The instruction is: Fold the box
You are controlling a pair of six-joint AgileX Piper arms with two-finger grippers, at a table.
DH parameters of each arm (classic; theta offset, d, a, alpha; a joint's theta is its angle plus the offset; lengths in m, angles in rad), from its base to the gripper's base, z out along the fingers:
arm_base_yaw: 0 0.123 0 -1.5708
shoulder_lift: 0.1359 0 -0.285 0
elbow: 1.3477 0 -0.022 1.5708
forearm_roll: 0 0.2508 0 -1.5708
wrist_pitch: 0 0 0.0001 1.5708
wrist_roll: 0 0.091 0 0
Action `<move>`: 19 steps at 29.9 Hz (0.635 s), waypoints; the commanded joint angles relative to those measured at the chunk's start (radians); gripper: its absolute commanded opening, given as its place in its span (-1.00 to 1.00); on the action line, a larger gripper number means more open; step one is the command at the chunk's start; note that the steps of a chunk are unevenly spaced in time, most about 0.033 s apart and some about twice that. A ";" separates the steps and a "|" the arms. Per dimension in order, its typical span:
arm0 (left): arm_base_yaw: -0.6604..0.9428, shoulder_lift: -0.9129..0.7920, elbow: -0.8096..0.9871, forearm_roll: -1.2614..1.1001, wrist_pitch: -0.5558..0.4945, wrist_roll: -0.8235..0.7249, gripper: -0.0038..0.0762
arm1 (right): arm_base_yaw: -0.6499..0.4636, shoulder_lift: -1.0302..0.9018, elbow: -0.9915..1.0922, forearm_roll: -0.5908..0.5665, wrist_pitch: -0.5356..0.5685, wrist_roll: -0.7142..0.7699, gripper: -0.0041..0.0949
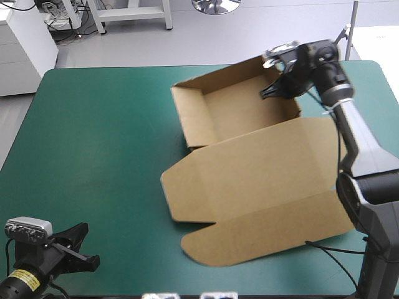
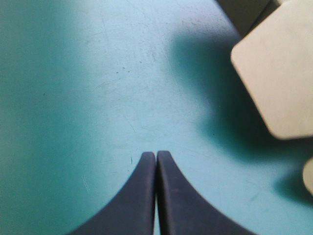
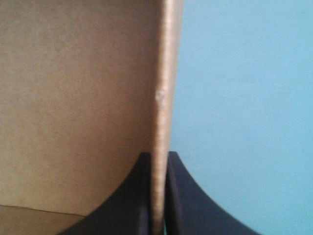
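The brown box (image 1: pixel 249 162) lies right of the table's middle as an open tray with raised walls at the far end and its lid spread flat toward the near edge. My right gripper (image 1: pixel 272 91) is at the tray's far right wall, shut on that wall; in the right wrist view the wall's edge (image 3: pixel 164 98) runs up from between the black fingers (image 3: pixel 178 196). My left gripper (image 1: pixel 87 252) rests low at the near left corner of the table, shut and holding nothing. In the left wrist view a rounded lid flap (image 2: pixel 279 68) lies ahead of the gripper (image 2: pixel 156 155), off to one side.
The teal-green cover (image 1: pixel 100 143) is bare across the left half of the table. A second flap corner (image 2: pixel 308 176) shows beside the left gripper's view. A black cable (image 1: pixel 330 252) lies by the lid's near right corner.
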 commanded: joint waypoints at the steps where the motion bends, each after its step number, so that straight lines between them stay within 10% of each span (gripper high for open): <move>1: -0.003 0.013 -0.024 0.001 -0.075 0.002 -0.93 | -0.159 -0.111 -0.074 -0.031 0.011 -0.024 -0.96; 9: -0.003 0.013 -0.024 0.001 -0.075 0.002 -0.93 | -0.498 -0.023 -0.073 0.094 0.009 -0.036 -0.96; 19: -0.003 0.013 -0.024 0.001 -0.075 0.002 -0.93 | -0.584 0.187 -0.073 0.119 0.009 -0.006 -0.95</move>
